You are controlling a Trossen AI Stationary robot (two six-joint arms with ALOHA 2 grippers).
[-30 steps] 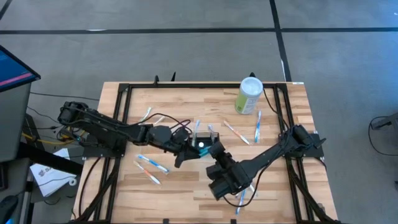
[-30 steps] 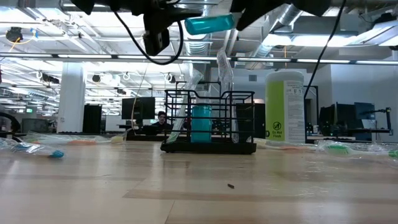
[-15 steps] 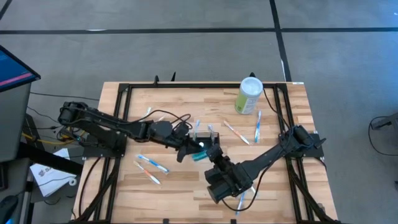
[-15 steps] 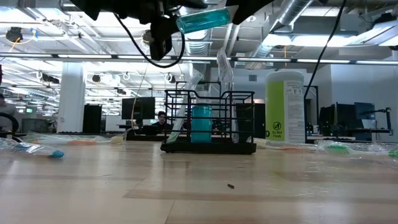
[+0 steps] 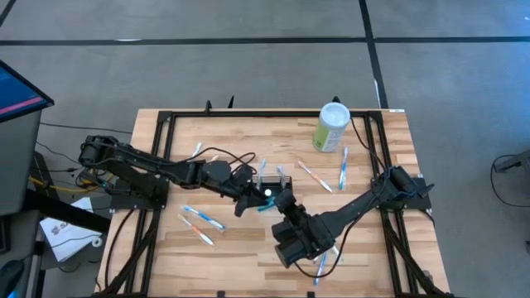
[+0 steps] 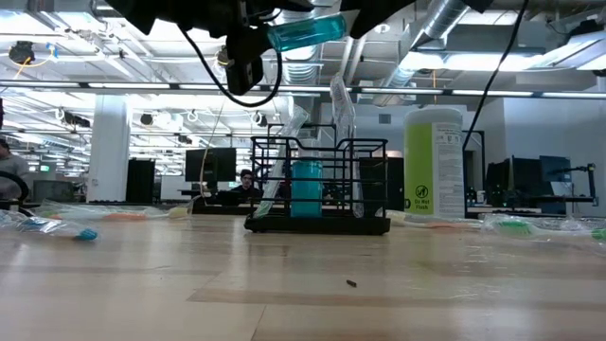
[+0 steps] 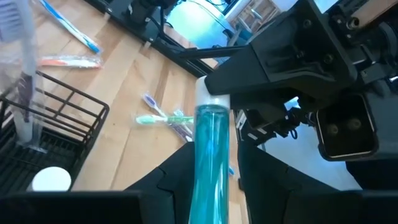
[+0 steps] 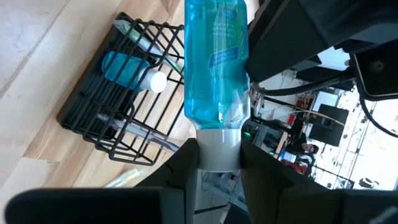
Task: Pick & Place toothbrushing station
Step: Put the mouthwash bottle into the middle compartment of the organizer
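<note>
Black wire-mesh caddy (image 6: 317, 185): low-walled, mid-surface, holding a blue bottle and wrapped brushes.
Teal bottle (image 6: 305, 31): held aloft above the caddy.
Left hand (image 7: 208, 186): clamps the bottle's body.
Right hand (image 8: 219, 163): clamps its white cap.

Background: an open workshop hall around a wooden counter (image 5: 232, 244).
Grey floor (image 5: 248, 66) is showing dark seam lines; ceiling strip lights (image 6: 114, 87) are glowing over exposed ducts (image 6: 440, 24); a white pillar (image 6: 109, 147) is standing beside monitors (image 6: 204, 163), where a person (image 6: 245, 182) is sitting.
</note>
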